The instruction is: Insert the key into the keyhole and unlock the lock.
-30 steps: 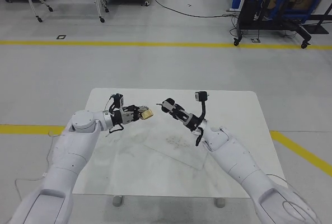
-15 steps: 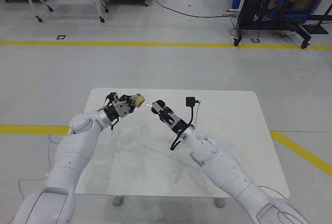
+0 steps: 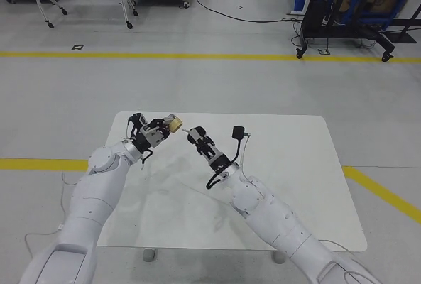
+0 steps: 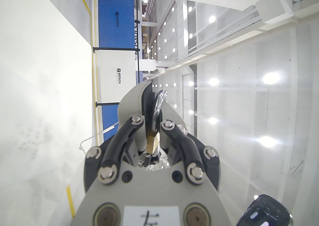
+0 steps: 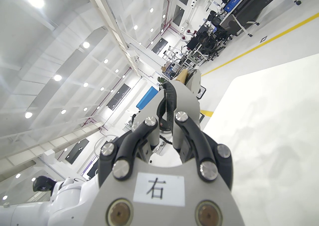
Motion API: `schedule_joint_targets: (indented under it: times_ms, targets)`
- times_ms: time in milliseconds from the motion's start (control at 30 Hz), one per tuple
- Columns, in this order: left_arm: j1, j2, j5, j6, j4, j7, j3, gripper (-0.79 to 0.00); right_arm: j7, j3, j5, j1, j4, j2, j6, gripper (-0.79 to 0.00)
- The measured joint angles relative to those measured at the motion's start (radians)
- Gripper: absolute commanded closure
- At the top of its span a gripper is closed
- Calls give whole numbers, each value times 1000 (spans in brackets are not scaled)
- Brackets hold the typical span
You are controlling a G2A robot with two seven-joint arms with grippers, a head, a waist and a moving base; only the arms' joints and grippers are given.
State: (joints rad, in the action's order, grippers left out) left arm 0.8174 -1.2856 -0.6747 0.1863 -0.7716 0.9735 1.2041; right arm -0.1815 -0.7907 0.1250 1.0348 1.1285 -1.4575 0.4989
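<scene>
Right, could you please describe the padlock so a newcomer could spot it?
Look above the white table's far left corner, where the two arms nearly meet. The padlock sits clamped in the left pincer, facing the right pincer. It is the only brass-coloured thing among white and black robot parts.

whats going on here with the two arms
A two-armed robot is working on a lock above a white table. The left gripper is shut on the brass padlock, holding it up off the table. The right gripper is shut on what looks like the key, its tip pointed at the padlock from close by. Whether the key has entered the keyhole cannot be told.
</scene>
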Motion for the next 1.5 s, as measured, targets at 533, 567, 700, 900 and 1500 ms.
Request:
schedule_joint_targets:
  times_ms: [533,567,700,900,1500]
  targets:
    - [15,1,38,23,-36,-35,3,0,6,0,-23,-40,-99,-48,13,0]
    - [16,1,46,29,-40,-39,2,0,4,-1,-24,-40,-102,-49,16,0]
    - [23,2,74,50,-54,-61,1,0,1,-7,-21,-42,-114,-57,25,0]
    - [36,3,97,67,-77,-103,4,0,-2,-7,-5,-40,-122,-69,16,0]
    - [62,6,135,89,-125,-139,14,0,10,-18,49,-29,-130,-96,25,0]
